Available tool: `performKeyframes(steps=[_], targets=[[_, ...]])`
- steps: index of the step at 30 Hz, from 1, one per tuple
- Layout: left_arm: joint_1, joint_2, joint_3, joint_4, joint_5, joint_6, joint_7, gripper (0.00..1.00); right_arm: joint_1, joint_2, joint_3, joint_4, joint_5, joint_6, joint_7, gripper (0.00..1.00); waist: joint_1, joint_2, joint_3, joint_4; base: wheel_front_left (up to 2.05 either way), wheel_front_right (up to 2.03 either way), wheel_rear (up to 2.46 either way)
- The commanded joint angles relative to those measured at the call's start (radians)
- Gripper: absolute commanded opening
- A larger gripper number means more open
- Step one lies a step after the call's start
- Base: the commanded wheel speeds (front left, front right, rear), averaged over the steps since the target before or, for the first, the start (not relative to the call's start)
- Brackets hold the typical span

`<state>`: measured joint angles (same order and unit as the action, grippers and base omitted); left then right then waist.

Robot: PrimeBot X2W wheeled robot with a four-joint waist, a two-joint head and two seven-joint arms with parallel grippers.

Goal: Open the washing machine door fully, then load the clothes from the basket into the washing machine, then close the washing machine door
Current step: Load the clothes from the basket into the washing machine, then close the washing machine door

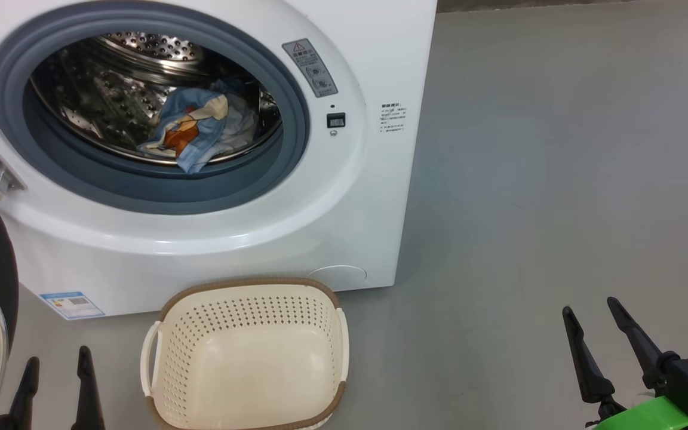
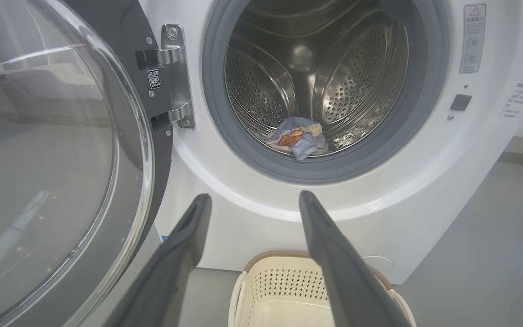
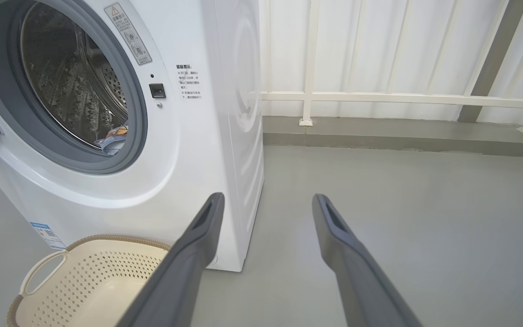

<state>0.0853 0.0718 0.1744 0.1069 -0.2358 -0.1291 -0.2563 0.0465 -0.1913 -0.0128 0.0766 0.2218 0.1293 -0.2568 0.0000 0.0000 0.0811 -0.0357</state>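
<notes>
Where the washing machine (image 1: 350, 227) stands on grey floor (image 1: 559, 179), its porthole is uncovered. Then the washing machine door (image 2: 61, 159): swung wide on its hinge, at the robot's left. Cream basket (image 1: 248, 282) on the floor just before the machine, bare bottom showing. Low beside the door, left gripper (image 1: 59, 356); well off to the right, right gripper (image 1: 590, 306). Both have fingers spread wide, holding nothing. Blue bear-print clothes (image 1: 194, 131) bunched in the drum (image 1: 111, 89), near its front lip.
</notes>
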Motion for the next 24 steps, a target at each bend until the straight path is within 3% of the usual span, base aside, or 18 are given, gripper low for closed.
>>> performKeyframes(steps=[1,13,24], targets=[[-0.014,0.020,0.029,-0.031,-0.003,-0.002,-0.006,1.00,-0.004,-0.013,0.017,-0.027,-0.009,0.001,-0.005,1.00,0.0000,0.0000,0.001,-0.001,0.00,0.00,0.00],[-0.017,0.030,0.021,-0.033,0.007,-0.002,-0.006,1.00,-0.005,-0.011,0.015,-0.030,-0.008,0.001,-0.005,1.00,0.0000,0.0000,0.011,0.003,-0.16,0.16,0.00],[-0.019,0.029,0.013,-0.042,-0.006,-0.002,-0.006,1.00,-0.004,-0.010,0.012,-0.028,-0.008,0.001,-0.005,1.00,0.0000,0.0000,0.006,0.008,-1.30,1.30,0.00]])
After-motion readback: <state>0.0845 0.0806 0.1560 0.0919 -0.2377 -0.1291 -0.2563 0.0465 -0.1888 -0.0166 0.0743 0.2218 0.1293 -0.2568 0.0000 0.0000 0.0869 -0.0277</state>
